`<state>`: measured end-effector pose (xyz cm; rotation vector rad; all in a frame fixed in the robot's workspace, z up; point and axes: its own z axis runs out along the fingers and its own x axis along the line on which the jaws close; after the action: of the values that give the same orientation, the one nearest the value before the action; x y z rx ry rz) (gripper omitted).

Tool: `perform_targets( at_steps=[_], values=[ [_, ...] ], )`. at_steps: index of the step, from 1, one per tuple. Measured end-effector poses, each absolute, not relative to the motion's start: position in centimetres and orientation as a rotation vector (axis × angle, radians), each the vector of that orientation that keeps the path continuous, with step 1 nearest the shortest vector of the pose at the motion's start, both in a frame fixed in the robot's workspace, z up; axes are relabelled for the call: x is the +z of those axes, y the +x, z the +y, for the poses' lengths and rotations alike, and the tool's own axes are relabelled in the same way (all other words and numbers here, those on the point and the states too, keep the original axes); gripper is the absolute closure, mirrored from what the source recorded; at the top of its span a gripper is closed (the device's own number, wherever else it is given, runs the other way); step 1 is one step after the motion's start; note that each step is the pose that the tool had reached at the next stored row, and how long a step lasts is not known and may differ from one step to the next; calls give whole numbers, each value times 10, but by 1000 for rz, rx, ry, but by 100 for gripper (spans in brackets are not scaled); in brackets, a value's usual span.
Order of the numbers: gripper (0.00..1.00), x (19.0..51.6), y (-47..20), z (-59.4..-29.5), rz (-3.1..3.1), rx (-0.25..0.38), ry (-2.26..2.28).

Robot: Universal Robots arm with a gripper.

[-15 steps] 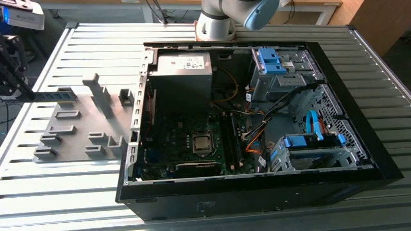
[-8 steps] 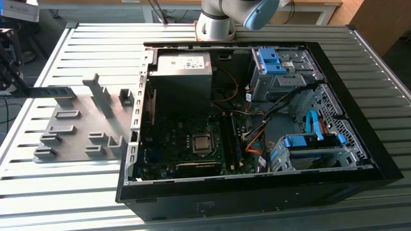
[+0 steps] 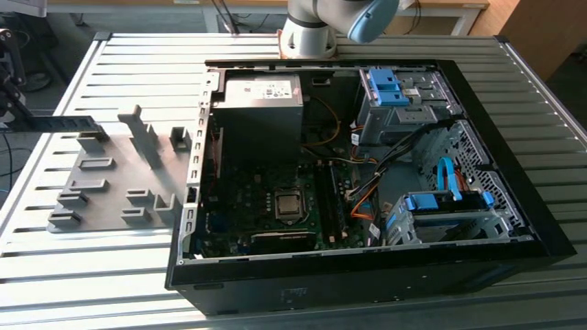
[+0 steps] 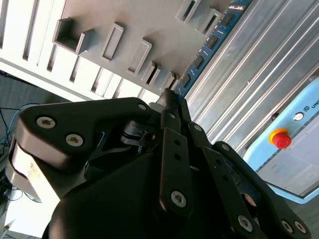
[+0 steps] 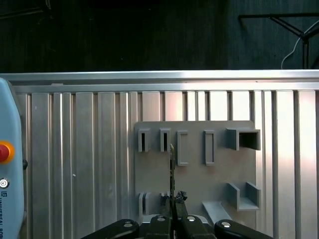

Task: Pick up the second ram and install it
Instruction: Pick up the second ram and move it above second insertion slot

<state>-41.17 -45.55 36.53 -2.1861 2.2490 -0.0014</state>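
Gripper (image 5: 174, 201) clamped narrow on ram (image 4: 204, 52) (seen edge-on in first wrist view), just by grey holder (image 5: 194, 184); open PC case (image 3: 513, 206) well apart.

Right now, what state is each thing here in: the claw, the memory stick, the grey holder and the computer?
Gripper: shut on the memory stick.
Memory stick: clamped at one end, held above the grey holder.
Grey holder: lying flat on the table; the slots that show look empty.
Computer case: lying on its side, cover off, insides exposed.
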Motion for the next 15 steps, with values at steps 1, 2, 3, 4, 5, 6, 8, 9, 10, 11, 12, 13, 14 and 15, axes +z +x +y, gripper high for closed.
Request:
perform_targets(
  at_steps=[1,2,3,4,5,6,8,9,10,11,12,13,14,15],
  values=[
    [86,367,-412,-455,2249,-2,-2186],
    [86,369,-412,-455,2249,-2,-2186],
    [86,370,-412,-455,2249,-2,-2186],
    [86,372,-412,-455,2249,-2,-2186],
    [86,373,-412,-455,2249,-2,-2186],
    [86,375,-412,-455,2249,-2,-2186],
    [86,378,-412,-455,2249,-3,-2186],
    [86,379,-412,-455,2248,-3,-2186],
    [86,380,-412,-455,2248,-3,-2185],
    [86,381,-412,-455,2248,-3,-2185],
    [86,383,-412,-455,2248,-4,-2185],
    [86,384,-412,-455,2248,-4,-2185],
    [86,385,-412,-455,2248,-4,-2185],
    [86,386,-412,-455,2248,-4,-2185]
  ],
)
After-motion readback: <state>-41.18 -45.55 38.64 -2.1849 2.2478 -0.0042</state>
